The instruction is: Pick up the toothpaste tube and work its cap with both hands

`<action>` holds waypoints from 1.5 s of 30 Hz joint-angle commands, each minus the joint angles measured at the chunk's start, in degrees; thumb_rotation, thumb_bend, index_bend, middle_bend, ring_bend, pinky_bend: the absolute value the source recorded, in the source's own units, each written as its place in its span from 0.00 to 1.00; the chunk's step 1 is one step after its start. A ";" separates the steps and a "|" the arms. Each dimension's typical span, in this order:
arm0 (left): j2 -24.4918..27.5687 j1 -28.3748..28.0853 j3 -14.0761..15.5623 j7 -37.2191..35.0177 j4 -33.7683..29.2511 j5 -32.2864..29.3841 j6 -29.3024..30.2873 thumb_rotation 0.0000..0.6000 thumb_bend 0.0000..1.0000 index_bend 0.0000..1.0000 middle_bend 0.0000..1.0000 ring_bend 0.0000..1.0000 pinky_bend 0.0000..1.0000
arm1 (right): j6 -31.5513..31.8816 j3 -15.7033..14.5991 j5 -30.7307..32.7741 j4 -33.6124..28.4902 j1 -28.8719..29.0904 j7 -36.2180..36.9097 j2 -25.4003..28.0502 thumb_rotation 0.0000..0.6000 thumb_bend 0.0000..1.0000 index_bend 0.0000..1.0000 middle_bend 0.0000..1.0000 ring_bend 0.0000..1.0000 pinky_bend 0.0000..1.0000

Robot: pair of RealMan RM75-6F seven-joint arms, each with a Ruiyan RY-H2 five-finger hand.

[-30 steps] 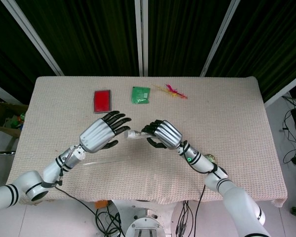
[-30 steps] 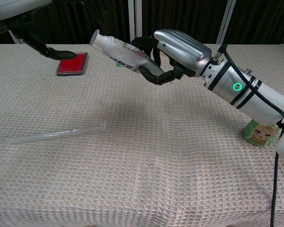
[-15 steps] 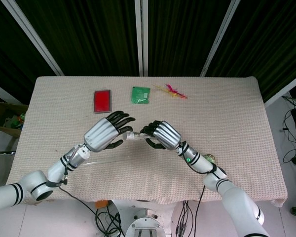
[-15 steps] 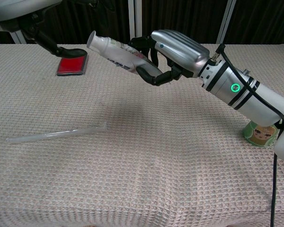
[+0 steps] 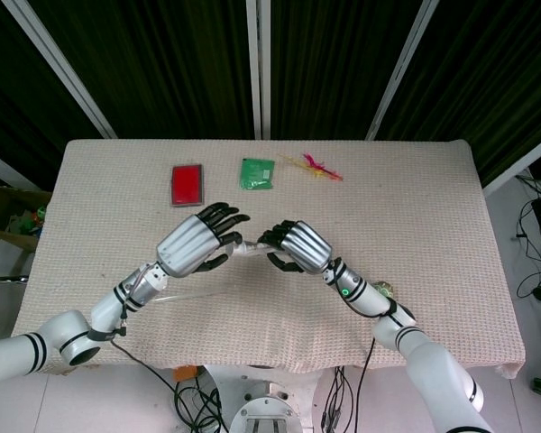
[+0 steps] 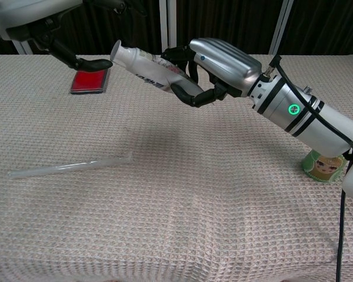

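Toothpaste tube (image 6: 150,67) is held above the table (image 6: 194,194), clamped in the right hand (image 6: 215,64), cap end pointing left so the left hand (image 5: 197,245), fingers apart, can reach it.

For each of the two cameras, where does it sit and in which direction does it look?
Head view: high above, looking down on the table; both arms show, left hand and right hand.
Chest view: low at the near edge, looking across the cloth; right hand and forearm show, and part of the left hand.
Shared: toothpaste tube, red pad, both hands.
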 commanded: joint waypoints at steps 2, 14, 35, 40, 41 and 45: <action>-0.07 -0.08 0.23 -0.23 0.15 -0.12 0.06 1.00 0.31 0.44 0.19 0.16 0.19 | -0.09 -0.07 0.00 0.11 0.04 0.06 -0.07 1.00 0.73 0.87 0.68 0.51 0.62; -1.85 0.49 0.51 -1.04 1.85 -1.01 2.19 1.00 0.30 0.52 0.19 0.16 0.19 | -0.41 -0.24 0.11 0.42 0.06 0.72 -0.41 1.00 0.73 0.87 0.69 0.51 0.62; -5.43 1.51 0.24 -2.66 5.74 -1.38 6.65 1.00 0.29 0.58 0.22 0.16 0.19 | -1.03 0.43 1.00 0.14 0.30 1.60 -0.92 1.00 0.73 0.88 0.69 0.51 0.62; -5.45 1.51 0.32 -2.58 5.94 -1.32 6.93 1.00 0.28 0.58 0.22 0.16 0.19 | -1.47 0.70 1.32 -0.02 0.41 1.97 -0.87 1.00 0.73 0.88 0.69 0.51 0.62; -5.38 1.52 0.34 -2.50 5.91 -1.27 7.01 1.00 0.28 0.58 0.22 0.16 0.19 | -1.56 0.85 1.48 -0.20 0.40 2.32 -0.85 1.00 0.73 0.88 0.69 0.51 0.62; -5.31 1.67 0.35 -1.99 5.86 -1.05 7.60 1.00 0.27 0.58 0.22 0.16 0.19 | -1.90 1.28 1.95 -0.42 0.40 2.93 -0.79 1.00 0.73 0.88 0.69 0.51 0.62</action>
